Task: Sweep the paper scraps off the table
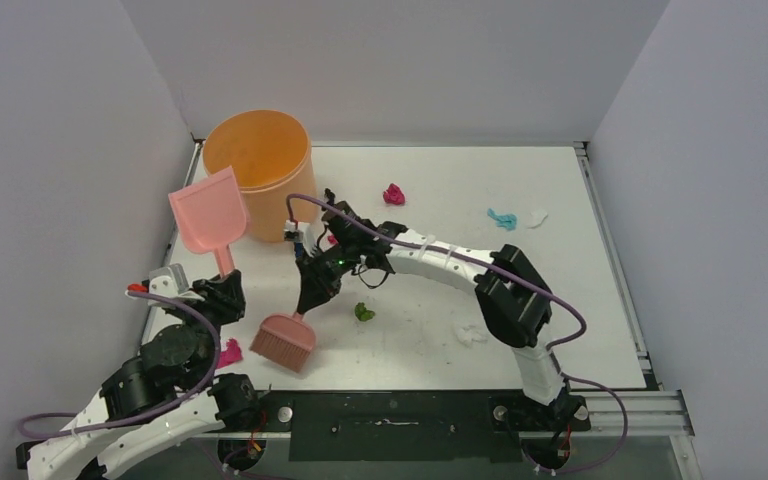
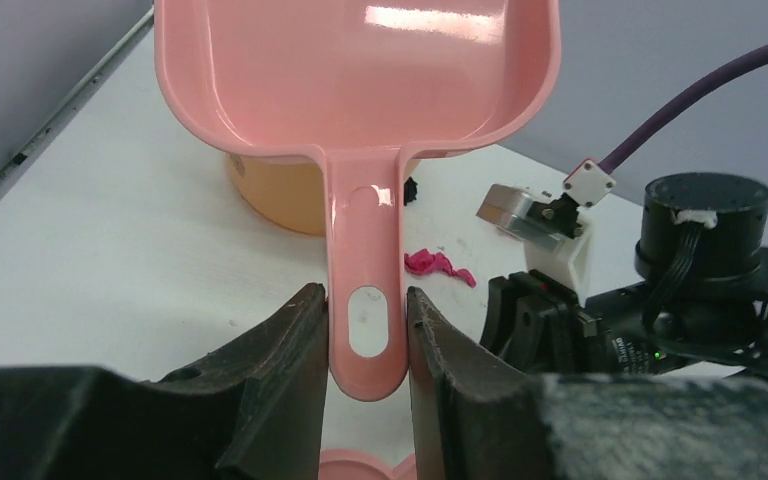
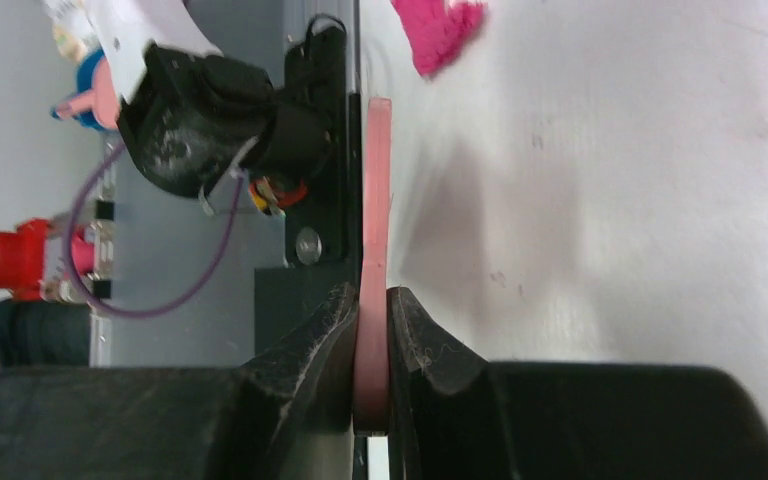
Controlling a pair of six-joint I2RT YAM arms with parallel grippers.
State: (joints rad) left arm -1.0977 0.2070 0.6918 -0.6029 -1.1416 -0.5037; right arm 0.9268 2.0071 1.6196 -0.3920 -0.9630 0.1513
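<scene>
My left gripper (image 1: pixel 225 285) (image 2: pixel 365 300) is shut on the handle of the pink dustpan (image 1: pixel 208 210) (image 2: pixel 360 80) and holds it raised beside the orange bucket; the pan looks empty. My right gripper (image 1: pixel 310 298) (image 3: pixel 370 295) is shut on the handle of the pink hand brush (image 1: pixel 283 343) (image 3: pixel 375 220), bristles off the table (image 1: pixel 560 300). Paper scraps lie scattered: magenta (image 1: pixel 393 193), teal (image 1: pixel 502 218), white (image 1: pixel 537 217), green (image 1: pixel 363 312), white (image 1: pixel 470 333), and magenta (image 1: pixel 230 352) (image 3: pixel 438 30) by the left arm. The left wrist view shows a magenta scrap (image 2: pixel 438 265) and a black one (image 2: pixel 410 188).
The tall orange bucket (image 1: pixel 258 165) (image 2: pixel 280 195) stands at the back left of the table, right behind the dustpan. Grey walls close in the left, back and right sides. A metal frame (image 1: pixel 610 250) runs along the table edges.
</scene>
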